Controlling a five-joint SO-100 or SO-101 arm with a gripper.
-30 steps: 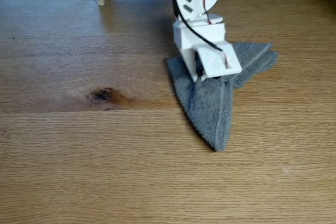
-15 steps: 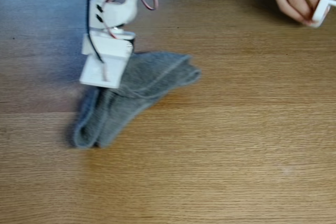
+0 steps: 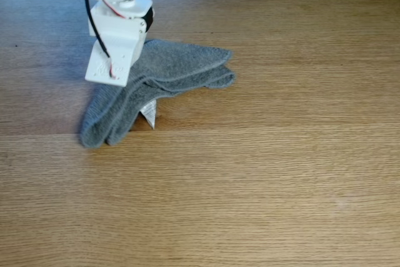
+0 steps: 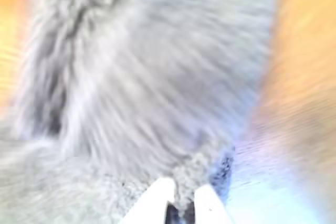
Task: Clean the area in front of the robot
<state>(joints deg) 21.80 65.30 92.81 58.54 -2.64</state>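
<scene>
Fixed view: the white robot arm (image 3: 119,20) is seen near the far left corner of the oak-grain tabletop (image 3: 269,173), reaching down from the far edge, with thin red and black wires looped along its blocky body. Its gripper (image 3: 107,78) is pressed down onto a grey terry cloth (image 3: 169,73), whose upper left part is covered by the white housing. The cloth is folded and lies flat on the tabletop, one lobe stretched toward the right and a narrower one stretched toward the near left, ending just past the plank seam. A small white tag (image 3: 149,114) is seen sticking out from the cloth's near edge. The rest of the tabletop, to the right and toward the near edge, is bare wood grain. Wrist view: the picture is heavily blurred; it is filled by the grey cloth (image 4: 157,77), with orange-brown tabletop (image 4: 304,77) visible along the right side. At the bottom edge the two white fingertips (image 4: 155,203) of the gripper (image 4: 181,205) are seen drawn close together, with a tuft of the cloth pinched between them.
</scene>
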